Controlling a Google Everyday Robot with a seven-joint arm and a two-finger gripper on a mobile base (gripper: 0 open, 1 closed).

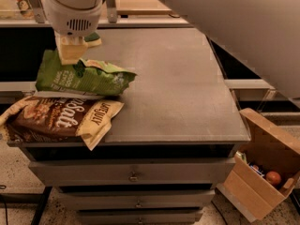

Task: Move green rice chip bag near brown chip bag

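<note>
Green rice chip bag (pixel 86 78) lies at the left side of the tabletop (pixel 187 78), its lower edge overlapping the brown chip bag (pixel 51 118) at the front-left corner. The gripper (pixel 70 53) is at the green bag's upper-left edge, fingers opening. An open cardboard box (pixel 262 182) stands on the floor to the right.

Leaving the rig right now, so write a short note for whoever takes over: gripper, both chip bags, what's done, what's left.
Gripper: over the left side of the table, opening at the far left end of the green rice chip bag.
Green rice chip bag: at the table's left, its near edge meeting the far edge of the brown chip bag.
Brown chip bag: front left corner, partly overhanging the table's edge.
Done: the two bags sit right next to each other.
Left: probably just lift the arm away.
</note>
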